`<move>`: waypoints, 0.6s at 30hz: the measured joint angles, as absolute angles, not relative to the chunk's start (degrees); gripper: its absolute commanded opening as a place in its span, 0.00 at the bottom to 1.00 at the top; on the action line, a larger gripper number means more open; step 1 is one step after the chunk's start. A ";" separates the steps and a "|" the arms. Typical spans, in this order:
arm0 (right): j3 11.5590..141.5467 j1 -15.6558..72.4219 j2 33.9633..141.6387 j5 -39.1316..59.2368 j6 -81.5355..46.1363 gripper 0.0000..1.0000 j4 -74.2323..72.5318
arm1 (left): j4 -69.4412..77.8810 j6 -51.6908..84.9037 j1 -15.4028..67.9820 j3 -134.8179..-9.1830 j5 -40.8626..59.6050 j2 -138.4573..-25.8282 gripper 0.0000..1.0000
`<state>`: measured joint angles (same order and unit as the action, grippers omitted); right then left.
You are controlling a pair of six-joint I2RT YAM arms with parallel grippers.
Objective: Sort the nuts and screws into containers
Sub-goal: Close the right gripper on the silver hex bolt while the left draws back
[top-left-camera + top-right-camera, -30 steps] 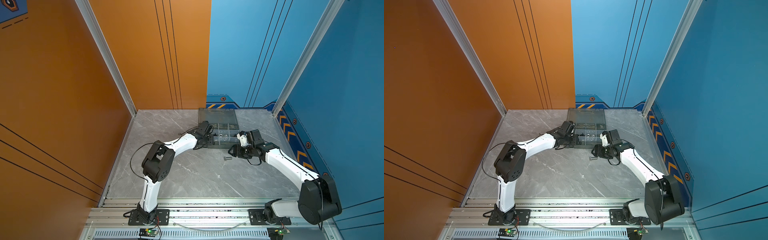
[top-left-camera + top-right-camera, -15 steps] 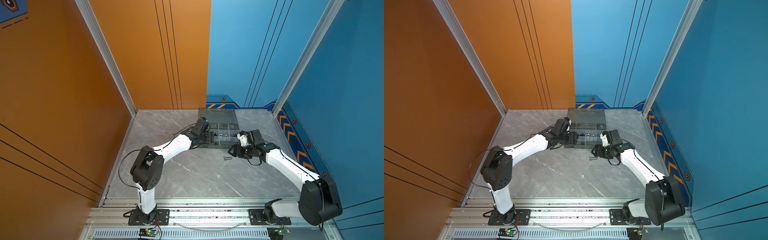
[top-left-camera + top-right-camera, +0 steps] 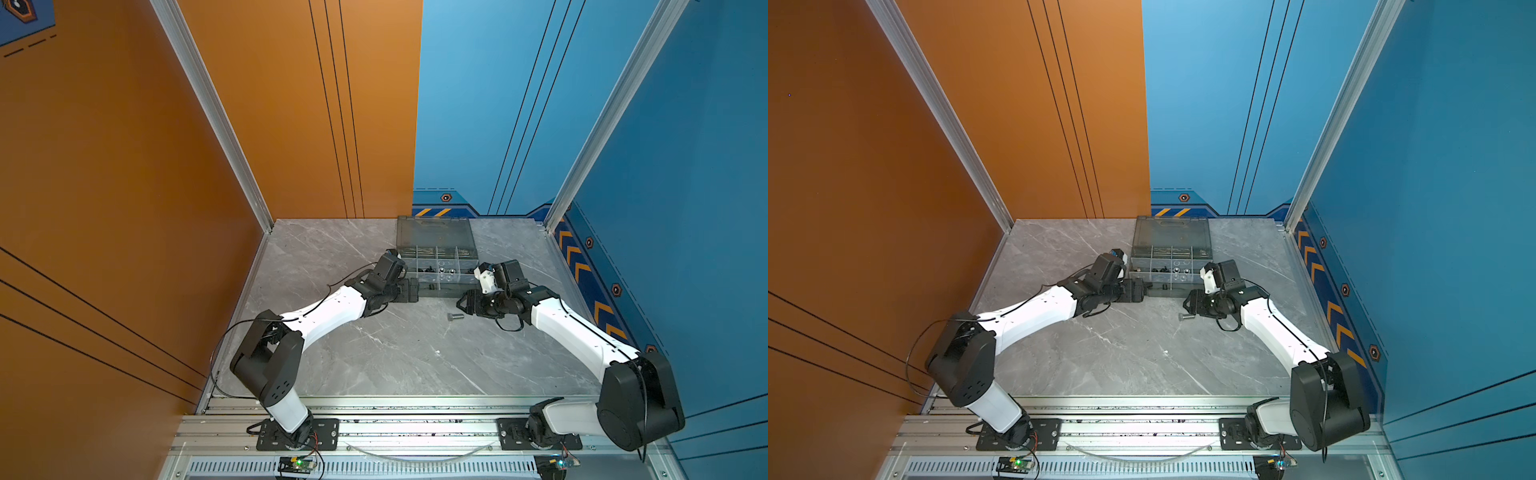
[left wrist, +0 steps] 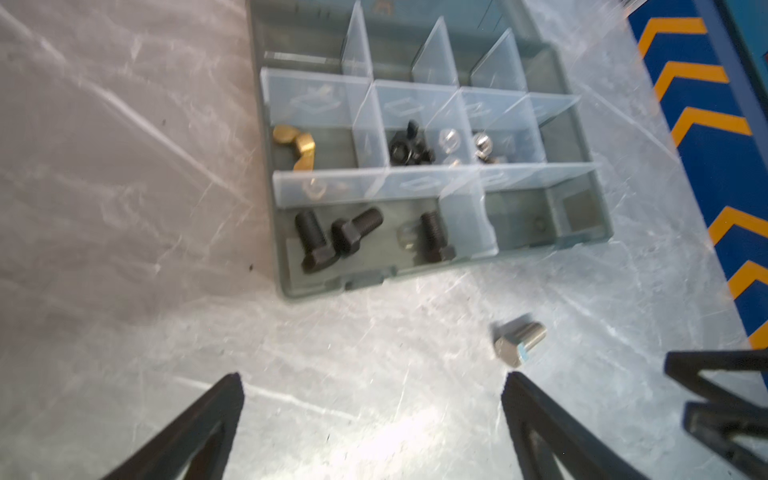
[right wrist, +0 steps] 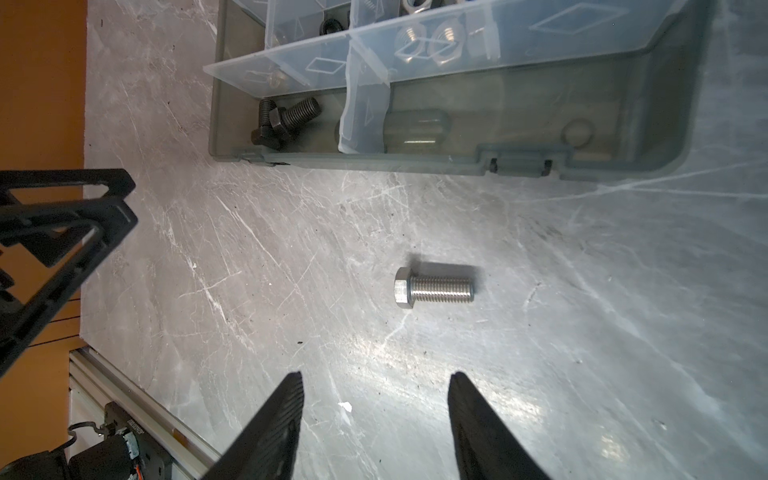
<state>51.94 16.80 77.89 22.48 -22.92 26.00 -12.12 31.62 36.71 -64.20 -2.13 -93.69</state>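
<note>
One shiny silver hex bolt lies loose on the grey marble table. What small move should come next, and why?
Probably the right gripper should ease forward until its open jaws straddle the shiny silver hex bolt. It lies alone on the grey marble table, outside the smoky-grey plastic organizer case, just ahead of those jaws; the left gripper, open and empty, sits farther away.

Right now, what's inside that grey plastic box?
In the grey case: three black screws in a front-row compartment; a brass wing nut, black nuts and silver nuts in the middle row. The back row is screened by dividers and blurred, so I cannot tell.
</note>
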 measured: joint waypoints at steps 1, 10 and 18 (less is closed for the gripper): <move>51.94 16.80 77.89 22.46 -22.41 0.59 26.02 | -12.12 32.01 36.69 -63.22 -2.11 -93.17 0.98; 55.51 16.80 77.91 22.31 -13.13 0.59 29.45 | -11.27 33.93 36.07 -58.50 -1.58 -89.30 0.98; 60.93 16.80 80.95 22.33 0.43 0.59 31.94 | -10.83 34.63 34.81 -55.66 -0.43 -88.90 0.98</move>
